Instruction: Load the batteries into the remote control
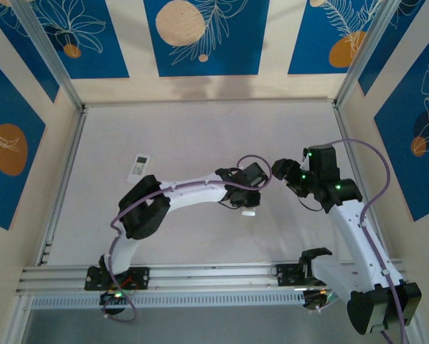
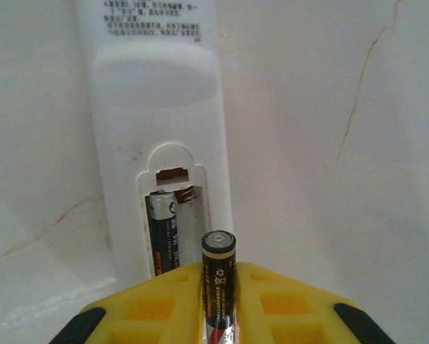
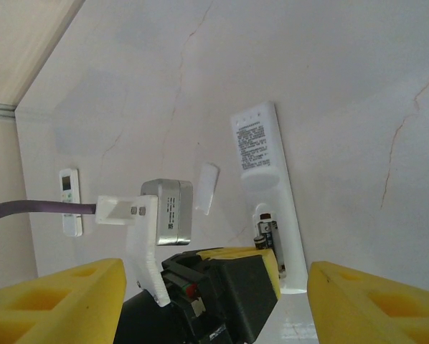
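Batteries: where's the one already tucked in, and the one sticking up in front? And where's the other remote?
tucked-in battery [image 2: 162,233]: left wrist view, on its dark label.
front battery [image 2: 218,283]: left wrist view, on its dark body.
other remote [image 1: 139,167]: top view, middle of its white body.

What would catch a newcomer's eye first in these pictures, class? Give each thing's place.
First, the black-and-gold battery held in the left pincer, aimed at the white remote's open compartment just ahead. Inside it a second battery already fills one slot; the slot beside it is empty. The right pincer stands open close by, and a spare remote lies farther off to the left on the table.
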Motion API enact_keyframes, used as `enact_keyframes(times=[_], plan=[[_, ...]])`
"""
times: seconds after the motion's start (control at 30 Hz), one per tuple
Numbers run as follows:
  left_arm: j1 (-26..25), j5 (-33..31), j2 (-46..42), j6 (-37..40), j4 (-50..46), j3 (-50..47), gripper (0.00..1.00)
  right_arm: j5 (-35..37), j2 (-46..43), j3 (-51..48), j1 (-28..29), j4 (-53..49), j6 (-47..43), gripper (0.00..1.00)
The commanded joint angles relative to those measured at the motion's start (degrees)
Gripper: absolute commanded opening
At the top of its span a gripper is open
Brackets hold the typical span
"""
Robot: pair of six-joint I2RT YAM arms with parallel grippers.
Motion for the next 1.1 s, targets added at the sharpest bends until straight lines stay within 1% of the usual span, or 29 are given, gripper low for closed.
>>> enact_keyframes(times=[0.0, 0.13, 0.3, 0.37, 0.47, 0.5, 0.57, 0.63, 0.67, 0.7, 0.77, 0.87, 0.97, 1.07], plan=[[0.07, -0.26, 1.55, 0.29, -2.56, 1.68, 0.20, -1.71, -0.68, -0.81, -0.18, -0.25, -0.41, 0.69], [0.19, -0.46, 2.03, -0.03, -2.56, 1.58, 0.24, -1.89, -0.76, -0.56, -0.17, -0.10, -0.30, 0.69], [0.19, -0.94, 1.22, 0.58, -2.43, 1.75, 0.24, -1.79, -0.75, 0.07, -0.21, -0.98, -0.74, 0.68], [0.08, -1.85, -0.58, 1.34, -2.56, 1.55, 0.26, -2.30, -0.73, -0.10, -0.05, -1.28, -1.17, 0.68], [0.17, -4.72, -6.04, 2.71, -1.78, -0.28, 0.33, -2.64, -0.72, -1.58, 1.36, -2.70, -1.94, 0.67], [0.24, -6.20, -8.53, 3.29, -1.23, -1.44, 0.35, -2.59, -0.70, -2.22, 2.22, -3.20, -2.50, 0.65], [0.63, -9.84, -14.67, 4.49, 0.41, -5.02, 0.42, -0.52, -0.28, -3.42, 5.37, -5.14, -3.37, 0.58], [1.65, -12.58, -20.44, 5.53, 2.08, -9.39, 0.49, 2.82, 1.27, -4.07, 9.45, -7.11, -3.48, 0.49], [2.35, -13.00, -23.51, 6.63, 4.25, -12.35, 0.51, 4.70, 3.36, -4.02, 11.81, -8.46, -3.31, 0.44], [3.07, -12.69, -26.10, 8.34, 6.89, -15.28, 0.53, 6.14, 5.23, -3.82, 13.82, -9.35, -3.05, 0.41], [4.57, -9.93, -31.64, 14.55, 15.25, -22.83, 0.58, 8.80, 10.12, -3.01, 18.00, -10.40, -2.56, 0.35], [6.51, -2.41, -38.64, 23.36, 25.10, -32.15, 0.70, 11.24, 16.52, -1.53, 21.84, -9.39, -2.25, 0.29], [7.05, -2.02, -42.59, 26.62, 25.61, -35.88, 0.78, 11.80, 21.90, 0.27, 23.31, -7.62, -2.49, 0.26], [7.09, -1.57, -44.81, 27.67, 25.92, -38.07, 0.84, 12.70, 26.88, 2.38, 24.22, -6.22, -2.46, 0.25]])
